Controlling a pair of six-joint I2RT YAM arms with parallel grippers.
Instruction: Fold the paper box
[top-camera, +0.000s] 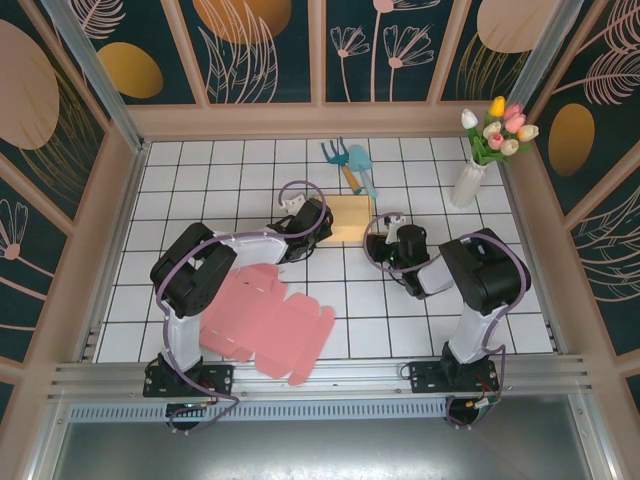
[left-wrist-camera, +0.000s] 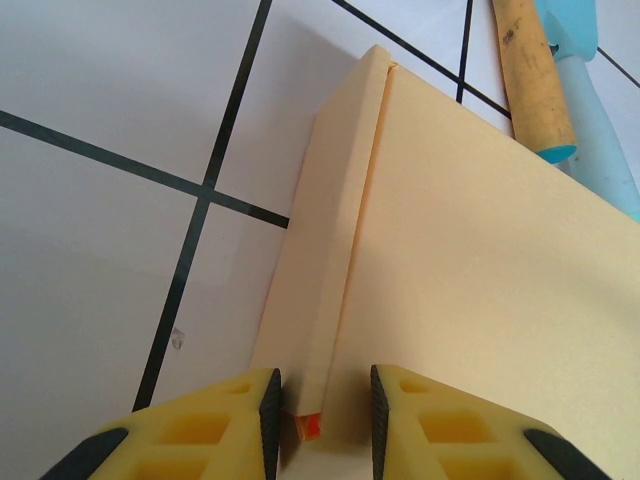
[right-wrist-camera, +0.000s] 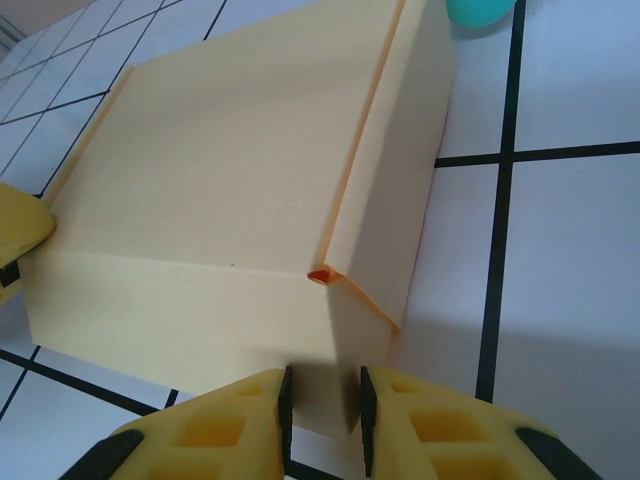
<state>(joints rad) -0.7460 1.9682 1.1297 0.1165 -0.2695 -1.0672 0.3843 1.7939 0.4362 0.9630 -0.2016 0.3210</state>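
The ground of this cell is a table of white square tiles with thin black lines between them. A pale wooden border runs along its far side and also along the left and right. Above it stand wall panels in dark teal, painted with pale flowers, leaves and big golden and peach ovals, divided by light wooden strips. A slanted metal post stands at each far corner. Grey aluminium rails lie at the near edge. The light is soft and even, with weak shadows
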